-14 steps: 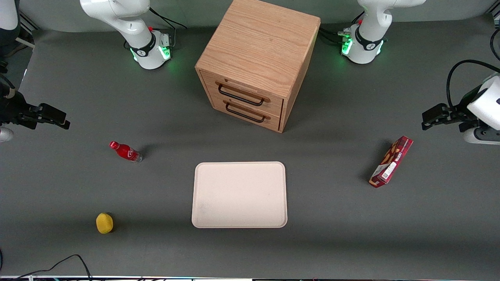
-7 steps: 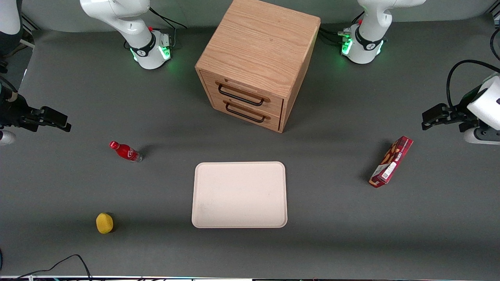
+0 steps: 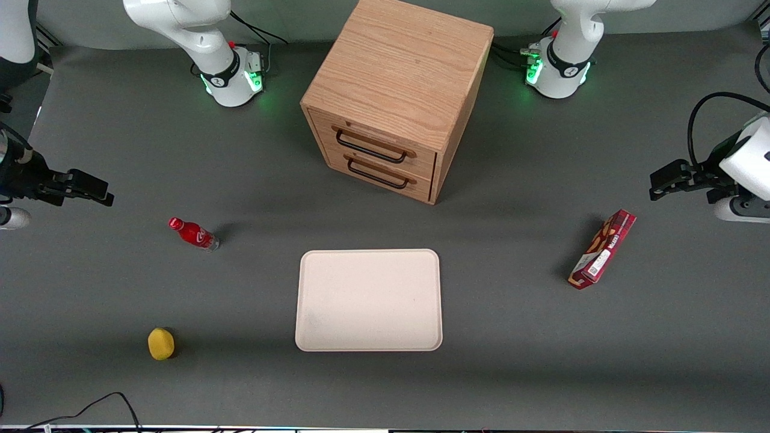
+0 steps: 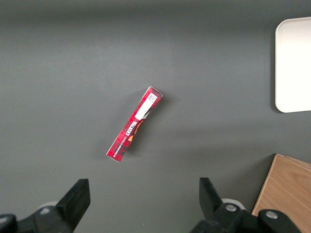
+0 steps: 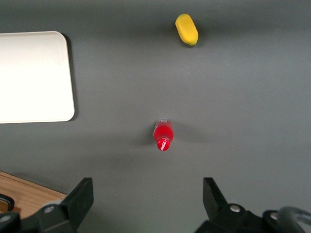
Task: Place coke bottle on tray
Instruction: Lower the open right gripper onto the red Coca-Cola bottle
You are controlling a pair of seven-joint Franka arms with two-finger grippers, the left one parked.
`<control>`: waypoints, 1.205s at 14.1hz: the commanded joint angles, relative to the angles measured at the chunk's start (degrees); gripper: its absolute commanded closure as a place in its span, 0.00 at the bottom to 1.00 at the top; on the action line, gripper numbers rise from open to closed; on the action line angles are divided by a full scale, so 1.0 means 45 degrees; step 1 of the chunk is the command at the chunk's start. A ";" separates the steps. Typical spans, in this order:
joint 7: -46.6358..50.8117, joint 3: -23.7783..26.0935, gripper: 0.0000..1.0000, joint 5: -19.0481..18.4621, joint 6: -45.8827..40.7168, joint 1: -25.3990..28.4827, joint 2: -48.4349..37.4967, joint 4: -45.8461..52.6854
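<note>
Grey tabletop holds the coke bottle [image 3: 194, 234] on its side, well apart from the bare tray [image 3: 368, 299] toward the working arm's end. Over the last second the gripper [image 3: 99, 196] has edged closer to the bottle — fingers spread wide, holding nothing — so the reach is only beginning.

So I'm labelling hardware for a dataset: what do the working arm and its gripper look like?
The right arm has glossy white rounded shells with a black band near its base, where a green light glows and black cables run off. Its gripper, at the working arm's end of the table above the coke bottle, is matte black with two blocky fingers, open.
</note>
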 commanded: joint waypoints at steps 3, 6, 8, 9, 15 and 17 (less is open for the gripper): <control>0.0121 0.0054 0.00 0.0254 0.3466 0.0026 -0.1141 -0.3942; 0.0062 0.0210 0.00 0.0254 0.5617 0.0045 -0.1319 -0.6114; -0.0035 0.0464 0.00 0.0235 0.6791 0.0026 -0.1378 -0.7190; -0.0152 0.0639 0.00 0.0196 0.7299 0.0026 -0.1417 -0.7678; -0.1087 0.0836 0.01 0.0039 0.8827 -0.0091 -0.1437 -0.9206; -0.1732 0.0855 0.06 0.0039 0.8827 -0.0636 -0.1378 -0.9206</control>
